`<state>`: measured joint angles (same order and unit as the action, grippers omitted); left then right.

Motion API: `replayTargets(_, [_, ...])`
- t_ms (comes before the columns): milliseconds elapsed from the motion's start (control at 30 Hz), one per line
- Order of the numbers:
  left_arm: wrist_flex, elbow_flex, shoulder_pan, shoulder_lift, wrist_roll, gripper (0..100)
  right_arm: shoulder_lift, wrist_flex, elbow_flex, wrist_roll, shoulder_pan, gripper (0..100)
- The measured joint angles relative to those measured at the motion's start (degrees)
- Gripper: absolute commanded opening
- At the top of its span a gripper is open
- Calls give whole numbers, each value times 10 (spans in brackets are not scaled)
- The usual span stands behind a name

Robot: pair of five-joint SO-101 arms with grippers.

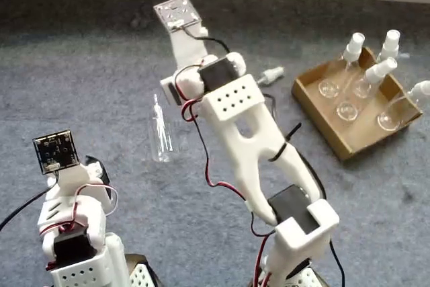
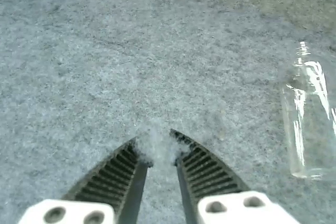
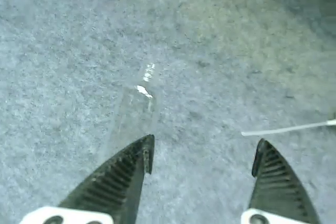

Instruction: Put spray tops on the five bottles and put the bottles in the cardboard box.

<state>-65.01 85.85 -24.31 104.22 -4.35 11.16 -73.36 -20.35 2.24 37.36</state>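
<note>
Down on the grey carpet (image 1: pixel 80 65), the one clear bottle (image 1: pixel 160 136) without a top lies on its side, neck pointing away toward the far edge of the table, well apart from the cardboard box (image 1: pixel 316 119). Its loose spray top (image 1: pixel 271 74) lies flat on the carpet between the bottle and the box, nearer the box, and its thin white dip tube (image 3: pixel 283 128) shows in the right wrist view. Four bottles (image 1: pixel 347 109) with spray tops already fitted sit together inside the box, which lies at the far right side of the table. The right arm (image 1: pixel 248 119) stretches forward across the middle of the table, its wrist end lying between the bare bottle and the loose spray top. The right gripper (image 3: pixel 205 148) is spread wide and holds nothing; in its wrist view the bottle (image 3: pixel 134 114) lies on the carpet ahead of one finger, its lower part hidden behind that finger, while the free end of the dip tube lies just ahead of the gap, closer to the other finger. The left arm (image 1: pixel 67 220) is drawn back at the near left corner of the table. The left gripper (image 2: pixel 156 142) points down at bare carpet with only a narrow gap between its tips and nothing held, and the bottle (image 2: pixel 310 124) lies off to one side of it, well apart from the fingers.
</note>
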Motion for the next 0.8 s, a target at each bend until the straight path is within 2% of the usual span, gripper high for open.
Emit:
replayTargets(267, [5, 0, -22, 0, 0, 8, 162, 45, 0, 14, 53, 271])
replayTargets(667, [5, 0, -45, 0, 0, 8, 267, 115, -19, 16, 74, 262])
replayTargets(800, [5, 0, -45, 0, 0, 8, 287, 117, -19, 15, 73, 146])
